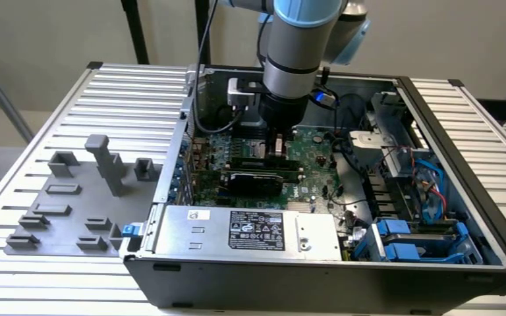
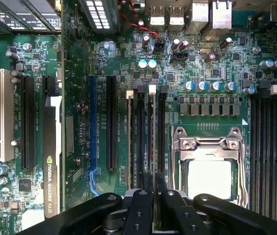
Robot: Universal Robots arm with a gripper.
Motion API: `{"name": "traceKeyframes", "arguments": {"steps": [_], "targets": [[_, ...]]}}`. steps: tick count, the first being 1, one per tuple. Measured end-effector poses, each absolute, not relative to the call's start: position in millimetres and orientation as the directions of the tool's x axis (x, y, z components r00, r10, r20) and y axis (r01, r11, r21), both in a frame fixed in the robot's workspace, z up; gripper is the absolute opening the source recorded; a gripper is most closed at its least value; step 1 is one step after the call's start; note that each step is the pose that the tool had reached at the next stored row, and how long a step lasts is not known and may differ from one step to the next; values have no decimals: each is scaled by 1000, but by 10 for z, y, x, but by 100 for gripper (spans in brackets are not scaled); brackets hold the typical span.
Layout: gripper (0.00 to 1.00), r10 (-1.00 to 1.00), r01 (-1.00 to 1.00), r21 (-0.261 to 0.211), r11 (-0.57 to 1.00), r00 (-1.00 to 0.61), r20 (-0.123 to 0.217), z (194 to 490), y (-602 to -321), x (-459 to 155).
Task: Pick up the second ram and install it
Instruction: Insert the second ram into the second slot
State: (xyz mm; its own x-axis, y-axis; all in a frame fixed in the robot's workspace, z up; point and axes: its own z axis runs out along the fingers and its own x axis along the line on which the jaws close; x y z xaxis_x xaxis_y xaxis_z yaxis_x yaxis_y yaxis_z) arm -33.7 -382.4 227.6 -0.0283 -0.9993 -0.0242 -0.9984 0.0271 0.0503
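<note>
Grey metal comes nearest: the labelled power supply box (image 1: 235, 230) sits along the near wall of the open computer case (image 1: 323, 289). On the exterior view's left, a grey tray (image 1: 68, 197) of holders lies on the slatted table, outside the case.

Just beyond the power supply lies the black graphics card (image 1: 253, 179), and past it the gripper (image 1: 278, 148) hangs low over the green motherboard (image 1: 310, 148), arm upright.

In the wrist view the gripper (image 2: 153, 185) has its black fingers (image 2: 142, 200) drawn close together, clamped on the second ram (image 2: 153, 132). The stick is seen edge-on as a thin pale line, and it runs along the bank of black memory slots (image 2: 140, 137) just beside the silver processor (image 2: 209, 178). A second bank of slots (image 2: 270, 142) sits on the processor's other side.

The step in hand looks like installation, with the stick already picked up and lined up along a slot. Whether its lower edge already touches the slot cannot be told.

Seating it would call for a straight push down, with the stick kept parallel to the slot and no tilt at either end. The end clips also have to be free to close.
</note>
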Motion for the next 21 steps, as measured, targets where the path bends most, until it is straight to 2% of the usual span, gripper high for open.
{"name": "traceKeyframes", "arguments": {"steps": [21], "targets": [[13, -999, -999, 42, 27, -28, -17, 2242, -3809, -356]]}}
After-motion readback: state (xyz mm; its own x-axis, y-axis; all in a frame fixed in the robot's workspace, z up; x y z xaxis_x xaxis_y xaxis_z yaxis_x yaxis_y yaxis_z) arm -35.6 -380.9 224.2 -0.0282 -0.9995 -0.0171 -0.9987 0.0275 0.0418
